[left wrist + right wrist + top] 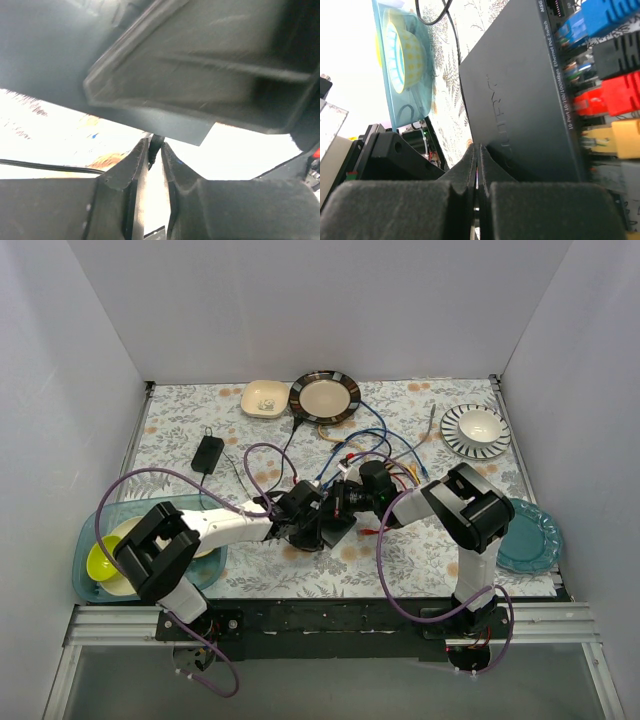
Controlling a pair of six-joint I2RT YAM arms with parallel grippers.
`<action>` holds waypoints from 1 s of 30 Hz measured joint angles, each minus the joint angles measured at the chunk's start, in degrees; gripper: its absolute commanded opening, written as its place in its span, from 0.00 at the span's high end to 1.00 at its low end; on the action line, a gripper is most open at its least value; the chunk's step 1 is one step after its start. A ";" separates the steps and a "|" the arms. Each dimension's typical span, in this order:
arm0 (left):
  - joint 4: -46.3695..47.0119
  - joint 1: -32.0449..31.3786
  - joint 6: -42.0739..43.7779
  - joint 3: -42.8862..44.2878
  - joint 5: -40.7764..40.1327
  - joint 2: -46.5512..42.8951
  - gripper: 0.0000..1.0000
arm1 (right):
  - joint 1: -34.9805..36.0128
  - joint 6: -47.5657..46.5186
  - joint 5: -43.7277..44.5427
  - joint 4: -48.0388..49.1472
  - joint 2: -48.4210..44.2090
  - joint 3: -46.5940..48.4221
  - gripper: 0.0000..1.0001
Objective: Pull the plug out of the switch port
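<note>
At 8 o'clock on the table we see a teal tray [80, 540] holding a yellow bowl [98, 560]. A black adapter [208, 452] lies at about 10 o'clock from the table's centre.

The left gripper [156, 150] reaches in towards the centre from 9 o'clock. Its fingers [132, 172] are drawn almost together, with only a thin strip of light between them. A small dark bit sits at their tips, and we cannot tell what it is. A blurred dark body fills the view above them.

The switch [520, 110] is at the middle of the table. From overhead it is mostly hidden under the two grippers, which meet there. Its smooth top faces the right wrist camera.

The right gripper [477, 150] comes in from 3 o'clock. Its fingers are pressed flat together and hold nothing, with the tips at the switch's near edge.

Along the socket edge, from 1 to 4 o'clock in that wrist view, sit a blue plug [607, 17], a black plug [620, 52], a red plug [615, 95] and a yellow plug [622, 137], all seated. Their cables [375, 445] fan out towards 12 o'clock.

A striped plate [452, 435] stands at 2 o'clock and a teal plate [530, 540] at 4 o'clock.
</note>
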 measured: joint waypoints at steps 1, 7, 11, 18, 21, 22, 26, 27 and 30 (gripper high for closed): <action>-0.11 0.00 -0.17 -0.24 -0.17 -0.28 1.00 | -0.04 -0.11 0.00 -0.07 0.09 0.02 0.99; -0.28 0.15 -1.88 -2.89 -1.46 -2.86 1.00 | -0.37 -1.31 -0.42 -2.14 0.72 1.51 0.99; -0.35 0.15 -2.78 -3.15 -1.68 -3.02 1.00 | -0.79 -2.27 -0.63 -3.10 1.03 2.36 0.99; 0.48 0.15 -4.46 -4.07 -1.66 -3.21 1.00 | -1.70 -3.74 -0.48 -3.58 0.48 2.56 0.99; 0.98 0.15 -4.61 -4.37 -1.62 -3.37 1.00 | -1.11 -8.24 4.59 -8.28 -4.33 1.92 0.71; 1.01 0.15 -4.63 -4.37 -1.60 -3.34 1.00 | -0.50 -10.36 8.11 -11.76 -6.99 1.66 0.64; 0.22 0.20 -4.22 -3.98 -1.09 -2.97 1.00 | 3.93 -19.15 21.49 -23.85 -16.57 1.57 0.50; -0.04 0.28 -4.07 -3.74 -1.03 -2.69 1.00 | 4.92 -20.76 23.63 -26.14 -18.08 1.55 0.49; -1.18 0.50 -3.32 -2.29 -0.50 -1.53 1.00 | 8.41 -25.86 30.93 -33.64 -22.45 1.42 0.47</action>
